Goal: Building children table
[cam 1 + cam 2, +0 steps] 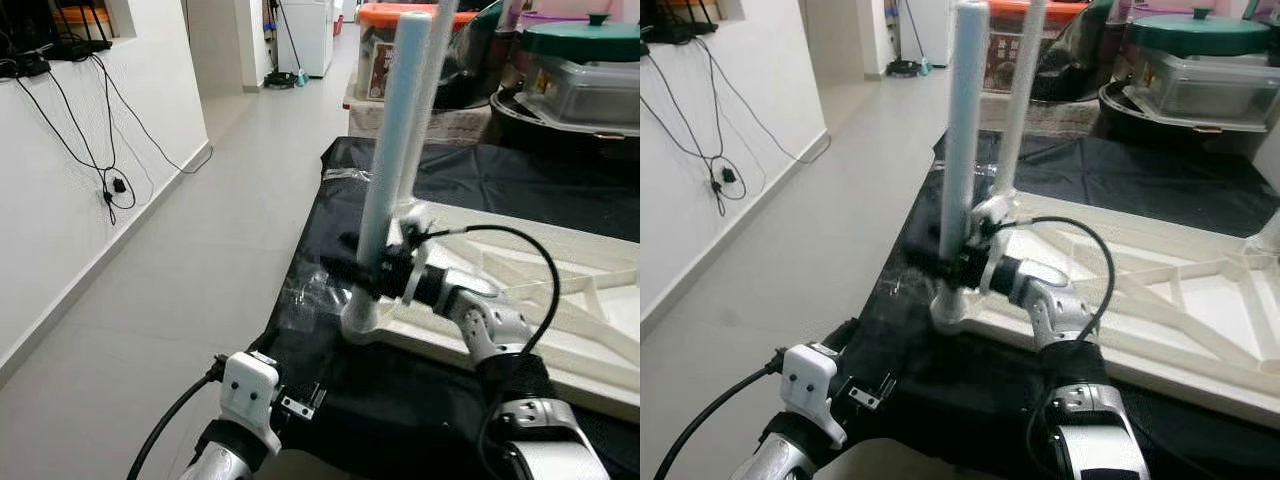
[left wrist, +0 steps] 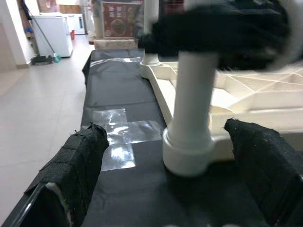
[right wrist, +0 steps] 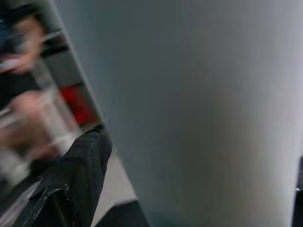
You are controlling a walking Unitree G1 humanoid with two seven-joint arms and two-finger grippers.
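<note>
Your upturned cream tabletop [image 1: 560, 330] lies on the black cloth [image 1: 470, 180] just beyond your right gripper [image 1: 372, 272], which has its open fingers around the near pale table leg [image 1: 395, 150] low down, where it stands upright in the corner socket [image 1: 360, 322]. Your left gripper [image 2: 170, 161] hangs low with its fingers [image 2: 78, 161] spread wide, the socket between them but untouched.

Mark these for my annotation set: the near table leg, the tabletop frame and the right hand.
near table leg [image 1: 393, 150], left eye view, middle of the upright tube.
tabletop frame [image 1: 1200, 375], right eye view, near rim.
right hand [image 1: 950, 266], right eye view, fingers around the leg.
</note>
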